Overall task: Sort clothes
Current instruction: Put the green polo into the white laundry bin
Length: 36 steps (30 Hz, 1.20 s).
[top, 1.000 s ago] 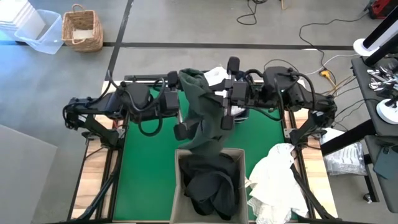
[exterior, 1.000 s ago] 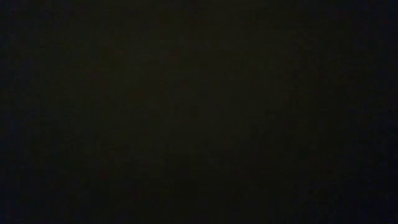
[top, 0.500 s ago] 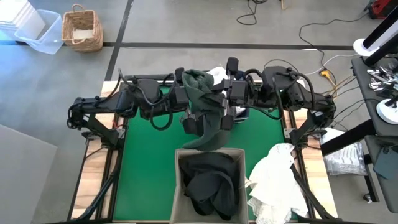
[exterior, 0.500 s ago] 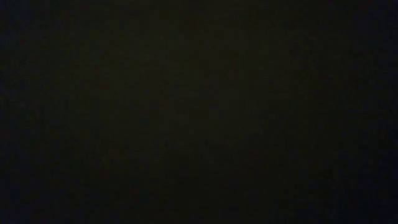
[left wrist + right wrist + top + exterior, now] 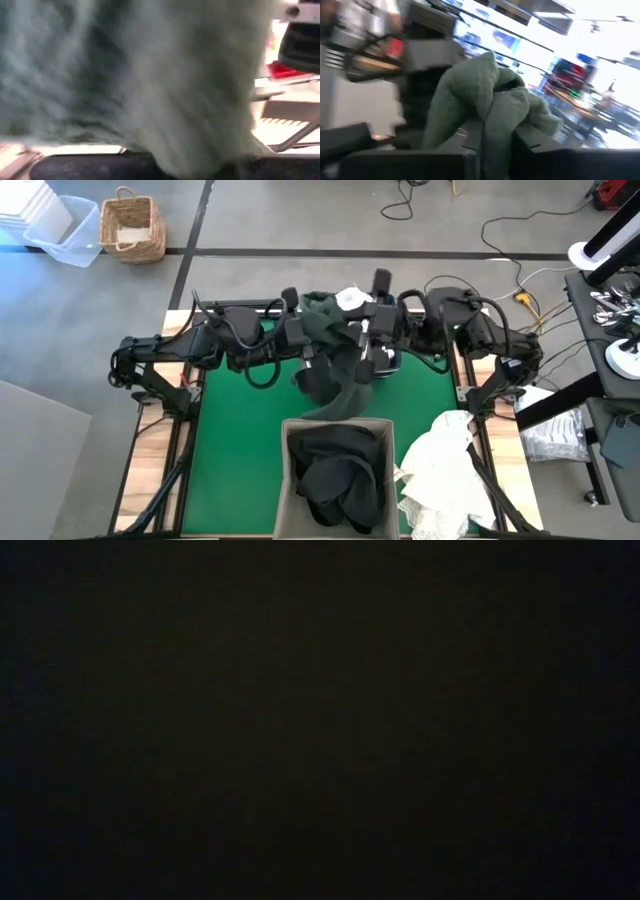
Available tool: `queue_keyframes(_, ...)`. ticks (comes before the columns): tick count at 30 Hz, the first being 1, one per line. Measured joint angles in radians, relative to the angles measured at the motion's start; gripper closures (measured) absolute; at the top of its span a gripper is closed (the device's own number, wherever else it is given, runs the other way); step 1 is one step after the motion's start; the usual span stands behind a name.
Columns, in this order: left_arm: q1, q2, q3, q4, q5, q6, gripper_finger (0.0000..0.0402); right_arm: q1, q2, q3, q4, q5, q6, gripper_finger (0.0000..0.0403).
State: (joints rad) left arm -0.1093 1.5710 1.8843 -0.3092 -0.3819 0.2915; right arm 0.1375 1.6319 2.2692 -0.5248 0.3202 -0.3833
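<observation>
A dark green garment (image 5: 335, 370) hangs over the far middle of the green mat (image 5: 240, 440), held up between both arms. Its lower end (image 5: 335, 408) hangs just above the far rim of a beige fabric bin (image 5: 288, 480). My left gripper (image 5: 308, 365) is shut on its left side, and the cloth fills the left wrist view (image 5: 150, 75). My right gripper (image 5: 362, 348) is shut on a bunch near its top (image 5: 490, 100). Black clothes (image 5: 335, 475) lie in the bin. White clothes (image 5: 445, 470) are heaped at the near right. The low view is black. My left gripper comes level from the table's left onto the garment's hanging part (image 5: 195, 160), which runs down between its dark fingers (image 5: 100, 167). How many layers it has I cannot tell. My right gripper pinches a bunched fold near the garment's top (image 5: 492, 125) between its two fingers, level from the table's right. The bunch stands up past the fingers, and the rest hangs clear of the mat.
Dark frame rails run along the mat's left and right sides. A white item (image 5: 348, 298) shows behind the garment's top. Off the table at the far left stand a wicker basket (image 5: 132, 225) and a clear tub (image 5: 62, 235). Cables lie on the floor beyond.
My left gripper has moved toward the table's right, up to the hanging garment, and has shut on it. The garment's middle has bunched between the two grippers and its lower end has drawn up a little. My right gripper has kept its place.
</observation>
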Motion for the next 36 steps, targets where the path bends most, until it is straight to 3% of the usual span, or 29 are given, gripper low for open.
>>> queue_keyframes(4,0.000,-0.020,-0.002,-0.026,-0.096,0.015,0.0382,0.000,-0.035,0.000,-0.066,0.138,0.000,0.0315)
queue_keyframes(7,0.000,-0.047,-0.002,-0.030,-0.107,0.015,0.0385,0.000,-0.071,0.001,-0.143,0.197,0.029,0.0271)
queue_keyframes(14,0.000,-0.132,0.004,-0.003,-0.107,0.019,0.0385,-0.001,-0.138,0.002,-0.381,0.233,0.146,0.0205)
queue_keyframes(20,-0.019,-0.160,0.113,-0.013,-0.084,0.014,0.0385,-0.001,-0.158,0.002,-0.516,0.257,0.226,0.0193)
queue_keyframes(30,-0.050,-0.059,0.454,-0.188,-0.078,-0.045,0.0385,-0.001,-0.164,0.002,-0.599,0.309,0.240,0.0201)
queue_keyframes(36,-0.066,-0.063,0.439,-0.154,-0.078,-0.100,0.0385,-0.001,-0.175,0.001,-0.610,0.311,0.247,0.0202)
